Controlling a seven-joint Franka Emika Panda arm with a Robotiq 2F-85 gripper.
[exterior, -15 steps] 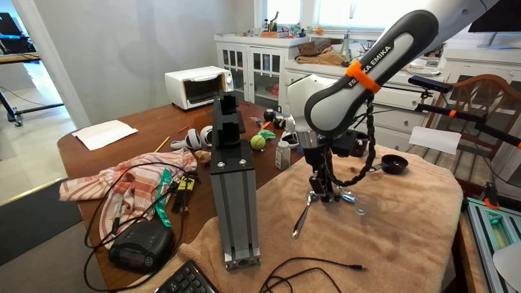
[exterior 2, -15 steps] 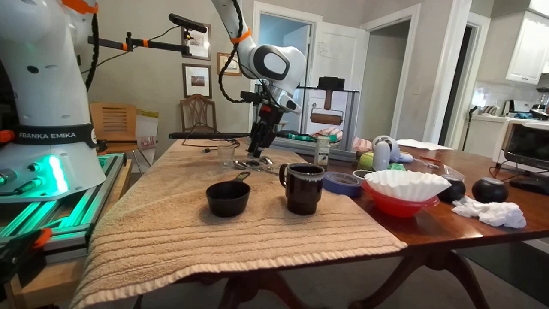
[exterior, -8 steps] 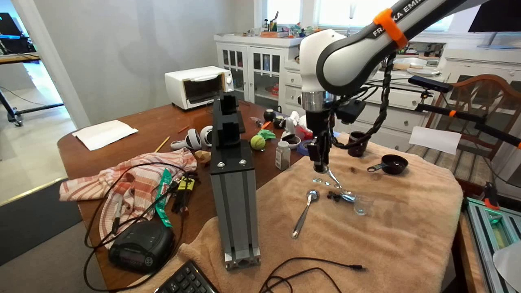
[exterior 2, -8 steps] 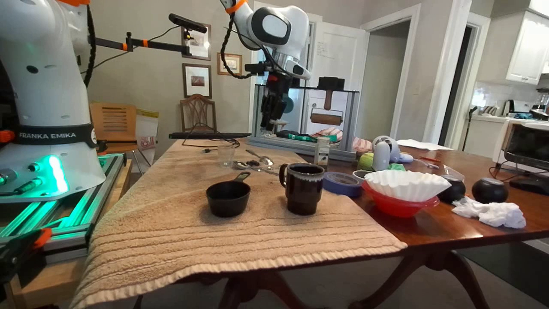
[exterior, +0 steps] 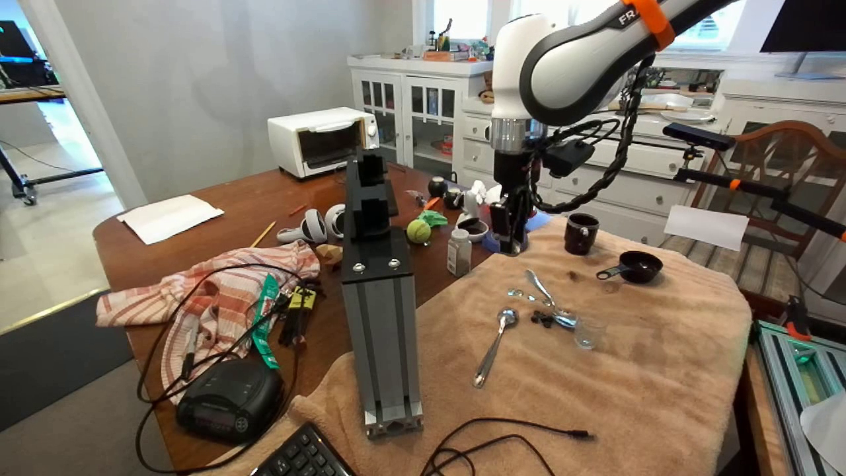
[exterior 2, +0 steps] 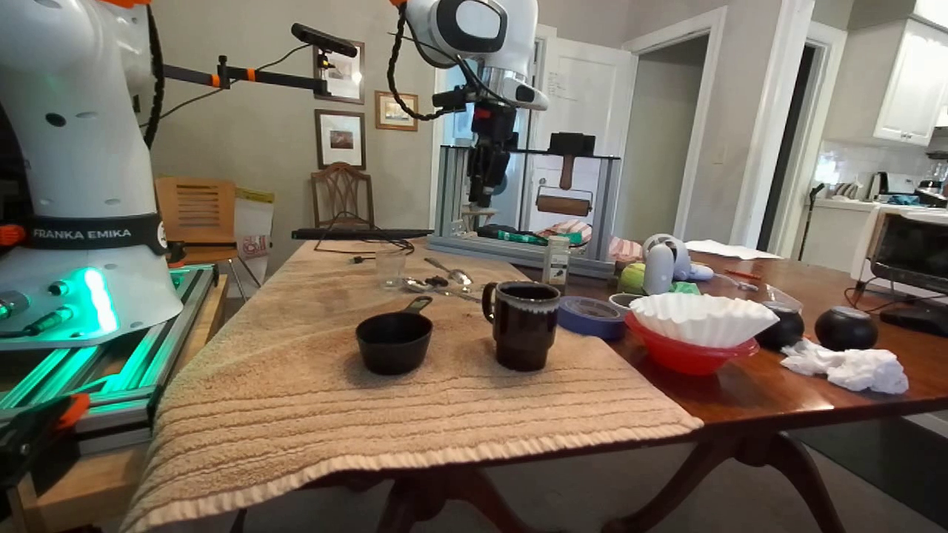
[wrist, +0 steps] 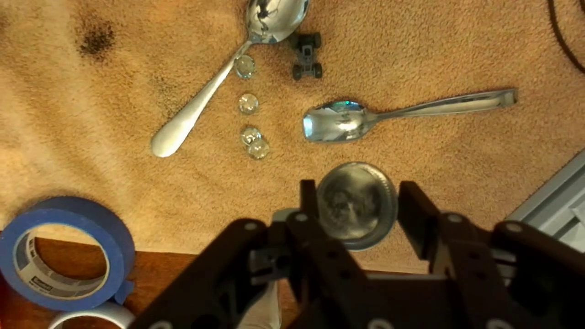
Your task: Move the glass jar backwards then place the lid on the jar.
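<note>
My gripper (exterior: 509, 243) hangs in the air above the towel, pointing down. It is shut on the lid (wrist: 356, 205), a round, greyish metal disc seen between both fingers in the wrist view. The glass jar (exterior: 587, 334) is small and clear and stands upright on the towel, to the lower right of the gripper in that exterior view. In an exterior view the same glass jar (exterior 2: 390, 269) stands left of and below the gripper. In the wrist view the jar does not show.
Beside the jar lie a spoon (exterior: 545, 291), a small dark toy car (wrist: 307, 55) and several glass marbles (wrist: 248, 104). Another spoon (exterior: 490, 354) lies nearby. A shaker bottle (exterior: 459, 252), blue tape (wrist: 121, 260), a dark mug (exterior 2: 524, 329) and a metal frame (exterior: 382, 344) also stand around.
My gripper has risen from the towel beside the spoons, carrying the lid up and away from the jar. The jar and the other objects have stayed where they were.
</note>
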